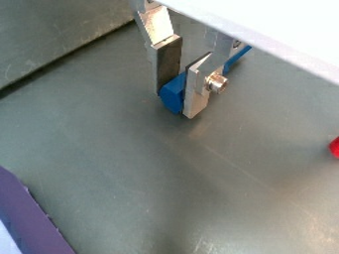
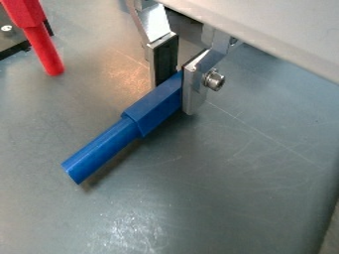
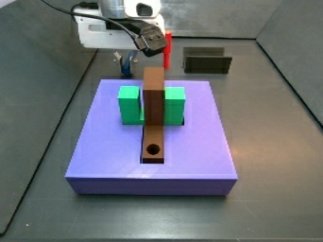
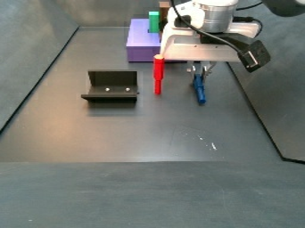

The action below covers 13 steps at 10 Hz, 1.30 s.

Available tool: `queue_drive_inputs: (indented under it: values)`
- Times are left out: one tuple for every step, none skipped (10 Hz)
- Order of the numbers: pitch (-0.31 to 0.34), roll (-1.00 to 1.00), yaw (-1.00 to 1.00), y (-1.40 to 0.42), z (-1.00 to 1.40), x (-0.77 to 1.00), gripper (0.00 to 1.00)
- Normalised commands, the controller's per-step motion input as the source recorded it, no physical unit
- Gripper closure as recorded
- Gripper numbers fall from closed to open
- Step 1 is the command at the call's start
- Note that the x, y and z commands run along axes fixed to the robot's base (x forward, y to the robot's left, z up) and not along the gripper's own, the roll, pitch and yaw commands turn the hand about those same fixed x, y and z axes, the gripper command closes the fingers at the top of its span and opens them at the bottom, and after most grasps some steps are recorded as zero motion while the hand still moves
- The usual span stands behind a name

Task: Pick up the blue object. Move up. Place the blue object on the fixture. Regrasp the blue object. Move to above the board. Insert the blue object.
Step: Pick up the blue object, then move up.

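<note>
In a side view the fixture [image 4: 110,86] is sitting at the left on the dark floor [image 4: 143,134], the red peg [image 4: 158,73] is standing upright to its right, and the blue object [image 4: 199,87] is lying flat on the floor beyond that. The gripper [image 4: 201,69] is reaching down over its far end, fingers [image 2: 196,85] closing on it. The board [image 4: 139,38] is lying behind.
</note>
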Motion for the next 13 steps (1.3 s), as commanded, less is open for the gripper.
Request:
queue_drive_inputs:
  values:
    - [0.000,0.00,0.00,0.00,0.00,0.00,1.00]
    - [0.000,0.00,0.00,0.00,0.00,0.00,1.00]
    - [0.000,0.00,0.00,0.00,0.00,0.00,1.00]
    - [0.000,0.00,0.00,0.00,0.00,0.00,1.00]
    - [0.000,0.00,0.00,0.00,0.00,0.00,1.00]
    - [0.000,0.00,0.00,0.00,0.00,0.00,1.00]
    - [0.000,0.00,0.00,0.00,0.00,0.00,1.00]
    - [0.000,0.00,0.00,0.00,0.00,0.00,1.00]
    - [0.000,0.00,0.00,0.00,0.00,0.00,1.00]
    - [0.000,0.00,0.00,0.00,0.83,0.00,1.00]
    - [-0.028,0.01,0.03,0.04,0.86,0.05,1.00]
    - [0.015,0.00,0.03,0.02,0.70,-0.01,1.00]
    - [-0.006,-0.02,0.02,0.00,0.29,0.00,1.00]
